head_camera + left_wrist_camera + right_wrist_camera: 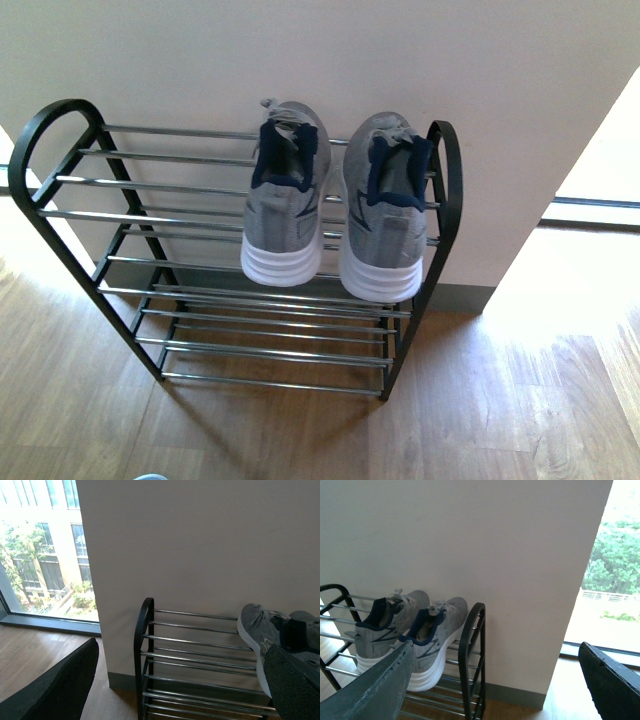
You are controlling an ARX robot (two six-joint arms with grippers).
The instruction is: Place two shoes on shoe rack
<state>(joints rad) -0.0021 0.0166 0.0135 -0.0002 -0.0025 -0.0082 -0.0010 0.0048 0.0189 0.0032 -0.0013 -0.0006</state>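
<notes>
Only our wrist views show the claws: left gripper (181,650) and right gripper (496,645) are both spread wide, holding nothing. The front view shows the whole rack (60,104), with left shoe (283,215) and right shoe (385,220) side by side at the top shelf's right end, toes to the wall. They are grey knit with white soles and navy lining.

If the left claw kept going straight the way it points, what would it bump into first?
Probably the shoe rack: the open left gripper frames the bare rods of its top shelf, beside the grey sneakers, with the wall behind. Depth is hard to judge from this wrist view.
</notes>
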